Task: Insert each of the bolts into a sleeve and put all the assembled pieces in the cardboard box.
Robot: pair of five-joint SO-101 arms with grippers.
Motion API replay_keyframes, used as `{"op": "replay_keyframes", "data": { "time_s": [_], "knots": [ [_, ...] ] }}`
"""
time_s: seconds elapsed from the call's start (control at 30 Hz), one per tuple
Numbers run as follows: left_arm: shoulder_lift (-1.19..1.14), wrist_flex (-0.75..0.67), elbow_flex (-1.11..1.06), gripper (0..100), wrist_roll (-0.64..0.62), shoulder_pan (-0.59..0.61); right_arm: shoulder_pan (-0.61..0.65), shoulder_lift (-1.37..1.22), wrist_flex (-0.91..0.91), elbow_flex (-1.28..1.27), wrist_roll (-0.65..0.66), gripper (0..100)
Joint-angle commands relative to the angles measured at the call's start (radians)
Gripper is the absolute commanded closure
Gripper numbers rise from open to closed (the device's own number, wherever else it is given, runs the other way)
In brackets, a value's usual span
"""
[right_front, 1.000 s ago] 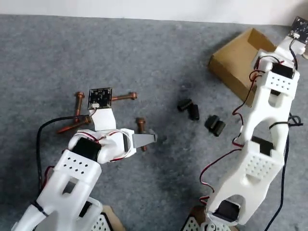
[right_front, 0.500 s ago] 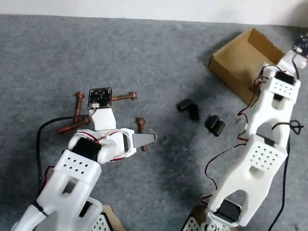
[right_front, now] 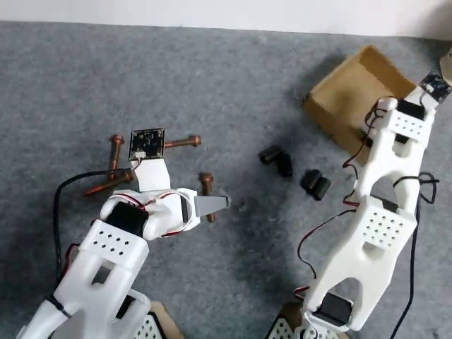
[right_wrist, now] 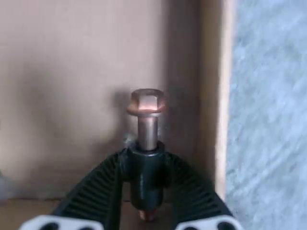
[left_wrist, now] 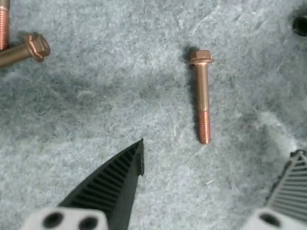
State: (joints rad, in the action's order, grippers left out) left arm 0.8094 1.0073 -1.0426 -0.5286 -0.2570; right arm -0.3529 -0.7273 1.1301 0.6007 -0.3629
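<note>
My right gripper (right_wrist: 146, 175) is shut on a black sleeve (right_wrist: 146, 167) with a copper bolt (right_wrist: 147, 104) pushed through it, held inside the cardboard box (right_wrist: 211, 96) close to one wall. In the high view the right arm reaches over the box (right_front: 346, 85). My left gripper (left_wrist: 219, 149) stands open just above the grey mat, with a loose bolt (left_wrist: 202, 96) lying ahead of its fingers. From above, that gripper (right_front: 217, 205) sits beside the same bolt (right_front: 206, 185). Three more bolts (right_front: 182, 142) lie to its left. Loose black sleeves (right_front: 277, 159) lie in two pairs mid-table.
The second sleeve pair (right_front: 316, 183) lies to the left of the right arm's elbow. One bolt is partly covered by the left arm's wrist camera board (right_front: 147, 143). Bare grey mat stretches across the far side and between the arms.
The right arm has shifted over the box, its wrist drawing back toward the near side. The left arm and the loose parts have stayed put.
</note>
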Motion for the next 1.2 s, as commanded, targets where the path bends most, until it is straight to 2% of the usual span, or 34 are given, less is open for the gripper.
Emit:
{"op": "replay_keyframes", "data": {
  "time_s": [0.0, 0.13, 0.4, 0.47, 0.6, 0.67, 1.07, 1.17],
  "knots": [
    [0.012, -0.011, 0.005, 59, -0.003, 0.007, 0.015, 0.024, 0.022, 0.045, -0.018, 99.4],
    [0.012, -0.011, 0.005, 59, -0.003, 0.007, 0.012, 0.025, 0.091, 0.054, -0.017, 99.4],
    [0.012, -0.011, 0.004, 59, -0.003, 0.007, 0.005, 0.016, 0.177, 0.265, -0.011, 97.5],
    [0.012, -0.011, 0.004, 59, -0.003, 0.007, 0.007, 0.016, 0.177, 0.298, -0.011, 90.2],
    [0.012, -0.011, 0.004, 59, -0.003, 0.007, 0.027, 0.016, 0.236, 0.321, 0.028, 66.7],
    [0.012, -0.011, 0.004, 59, -0.003, 0.007, 0.036, 0.016, 0.285, 0.323, 0.029, 61.8],
    [0.012, -0.011, 0.004, 59, -0.003, 0.007, 0.061, 0.024, 0.334, 0.371, 0.023, 61.9],
    [0.012, -0.011, 0.004, 59, -0.003, 0.007, 0.085, 0.021, 0.421, 0.42, 0.02, 68.3]
  ]
}}
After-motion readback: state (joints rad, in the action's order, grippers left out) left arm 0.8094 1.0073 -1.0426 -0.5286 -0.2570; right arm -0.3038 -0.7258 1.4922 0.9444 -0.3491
